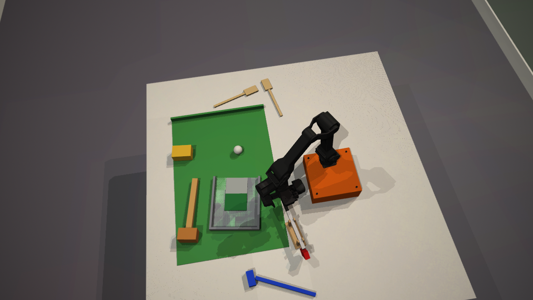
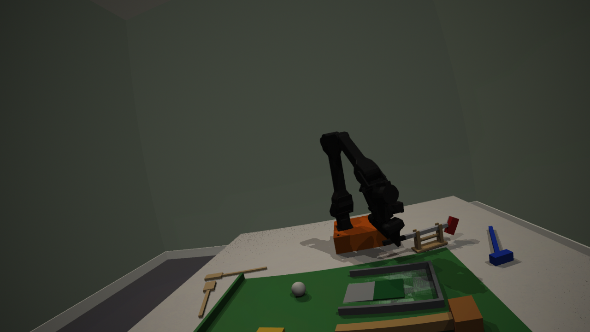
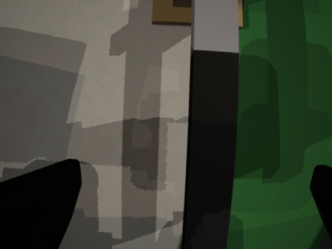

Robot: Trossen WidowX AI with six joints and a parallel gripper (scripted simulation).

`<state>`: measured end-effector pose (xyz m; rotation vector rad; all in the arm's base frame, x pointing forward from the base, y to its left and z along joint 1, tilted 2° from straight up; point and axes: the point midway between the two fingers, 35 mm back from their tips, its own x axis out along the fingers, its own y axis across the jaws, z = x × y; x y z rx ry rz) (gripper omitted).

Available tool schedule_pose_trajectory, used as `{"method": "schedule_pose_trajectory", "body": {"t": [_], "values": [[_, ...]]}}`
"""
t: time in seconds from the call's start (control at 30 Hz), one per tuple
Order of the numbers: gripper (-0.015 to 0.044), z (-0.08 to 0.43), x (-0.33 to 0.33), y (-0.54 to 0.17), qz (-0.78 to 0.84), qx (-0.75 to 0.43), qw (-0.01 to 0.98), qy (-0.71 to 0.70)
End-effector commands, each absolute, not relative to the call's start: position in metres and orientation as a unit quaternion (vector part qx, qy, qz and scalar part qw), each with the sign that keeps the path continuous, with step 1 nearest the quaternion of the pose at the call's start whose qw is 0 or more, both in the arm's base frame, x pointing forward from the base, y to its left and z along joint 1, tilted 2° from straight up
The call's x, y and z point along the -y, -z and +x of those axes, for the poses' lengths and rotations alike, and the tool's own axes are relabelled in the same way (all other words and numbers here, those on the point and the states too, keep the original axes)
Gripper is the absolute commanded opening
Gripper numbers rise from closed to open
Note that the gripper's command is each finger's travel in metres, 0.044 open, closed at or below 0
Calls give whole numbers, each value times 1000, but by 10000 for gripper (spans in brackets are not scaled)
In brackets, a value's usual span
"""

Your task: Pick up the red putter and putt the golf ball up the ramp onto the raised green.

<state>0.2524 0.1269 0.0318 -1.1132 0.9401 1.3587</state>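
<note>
The red putter lies across a small wooden stand, with its red head at the far end from my arm. My gripper is open around the putter's black handle, which passes between the fingers, nearer the right one in the wrist view. The white golf ball rests on the green mat. The grey ramp leads up to the raised green. Part of the handle is hidden by my gripper in the top and exterior views.
A grey rail borders the ramp and green on three sides. A yellow block and a large wooden mallet are on the mat's far side. A blue putter lies beyond the mat. Two wooden mallets lie past its wall.
</note>
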Motion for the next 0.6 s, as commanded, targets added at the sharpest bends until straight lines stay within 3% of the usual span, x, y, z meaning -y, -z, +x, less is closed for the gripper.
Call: {"method": "schedule_pose_trajectory", "body": {"t": [0.0, 0.57], "values": [[440, 253, -127, -28, -468, -395, 545, -572], [440, 254, -127, -5, -468, -395, 545, -572]]}}
